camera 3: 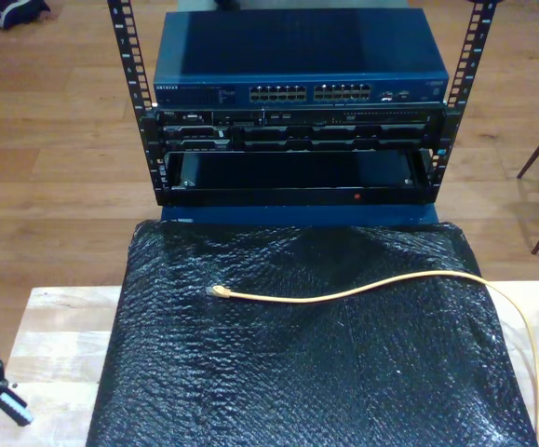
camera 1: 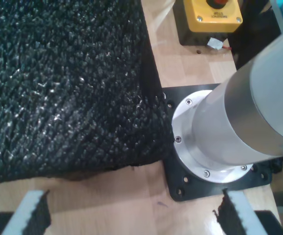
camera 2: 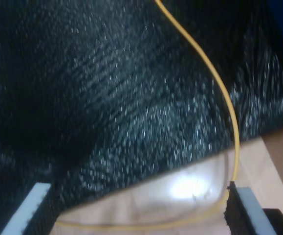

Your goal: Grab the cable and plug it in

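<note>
A blue network switch (camera 3: 301,56) sits atop a black rack (camera 3: 297,140); a black mat (camera 3: 297,372) covers the wooden table (camera 3: 60,326); a yellow button box (camera 1: 212,14) rests nearby.

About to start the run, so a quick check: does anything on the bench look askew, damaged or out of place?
Nothing looks damaged. The cable lies loose across the black mat, its plug end unplugged and short of the switch; its far end trails off the mat at the exterior view's right. The mat is rumpled near the rack.
</note>
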{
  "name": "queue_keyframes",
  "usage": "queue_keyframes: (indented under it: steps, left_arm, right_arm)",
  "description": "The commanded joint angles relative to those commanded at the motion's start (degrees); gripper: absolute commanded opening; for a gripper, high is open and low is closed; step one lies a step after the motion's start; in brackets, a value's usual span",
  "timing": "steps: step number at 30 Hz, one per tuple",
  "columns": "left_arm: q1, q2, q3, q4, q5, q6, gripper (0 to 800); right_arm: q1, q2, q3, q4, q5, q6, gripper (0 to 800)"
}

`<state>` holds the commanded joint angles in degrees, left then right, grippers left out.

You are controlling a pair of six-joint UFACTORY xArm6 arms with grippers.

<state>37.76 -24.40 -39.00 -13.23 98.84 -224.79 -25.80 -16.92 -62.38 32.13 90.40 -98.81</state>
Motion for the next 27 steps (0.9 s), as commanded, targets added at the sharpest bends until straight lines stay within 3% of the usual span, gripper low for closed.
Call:
queue_keyframes:
  steps: [9, 21, 27]
  left_arm:
    - [-3.1, 1.6, 0.2, -0.7, -3.2, -3.5, 800]
    - [-7.7, 1.7, 0.1, -2.4, -3.3, -7.3, 800]
    - [-10.3, 1.7, 0.0, -2.4, -3.3, -9.8, 800]
  right_arm:
    - [12.6, 3.7, -4.0, 0.0, -5.5, 8.1, 794]
    - [28.4, 8.3, -6.7, -0.9, -13.5, 15.4, 794]
    - [39.1, 12.7, -9.1, -9.5, -17.1, 21.1, 794]
